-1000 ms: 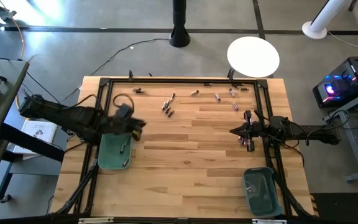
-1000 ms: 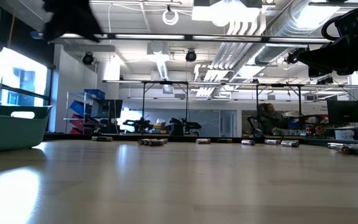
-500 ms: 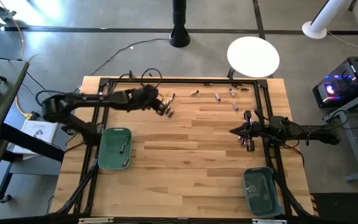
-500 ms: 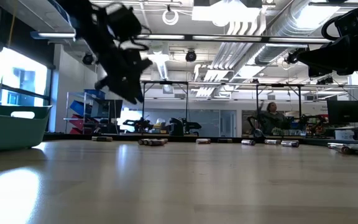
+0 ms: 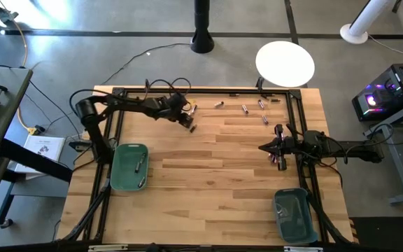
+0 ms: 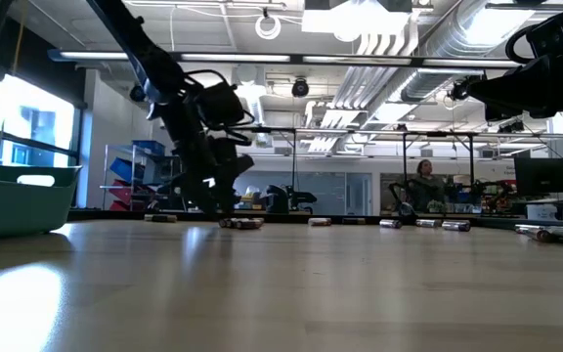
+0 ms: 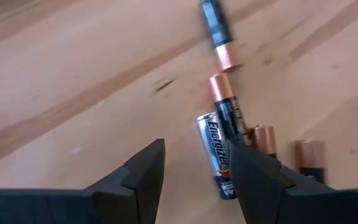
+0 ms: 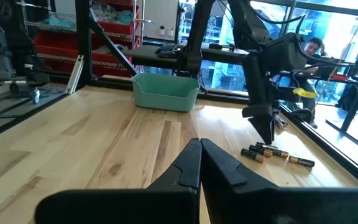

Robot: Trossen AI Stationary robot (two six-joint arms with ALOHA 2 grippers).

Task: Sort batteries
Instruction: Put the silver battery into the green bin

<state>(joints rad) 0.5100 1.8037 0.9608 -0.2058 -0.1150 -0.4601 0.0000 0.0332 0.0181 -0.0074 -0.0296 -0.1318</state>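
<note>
Reaching down to the cluster of batteries (image 5: 189, 123) in the upper left part of the high view, the left gripper (image 5: 185, 120) now stands with its fingers apart and nothing gripped between them; in its wrist view the two dark fingers (image 7: 143, 171) frame a silver battery (image 7: 216, 155), with coppery ones just beside the right finger. A second ago this arm was over the left teal bin (image 5: 129, 167) at the left middle of the frame, so I judge that one delivery is finished and the next pick is starting. The bin already holds a few batteries. Farther right, the right gripper (image 5: 266, 147) is fully closed and holds nothing, waiting unchanged near the small group of batteries (image 5: 278, 160) at the right edge. More batteries (image 5: 254, 108) lie along the top of the table, not yet sorted.
</note>
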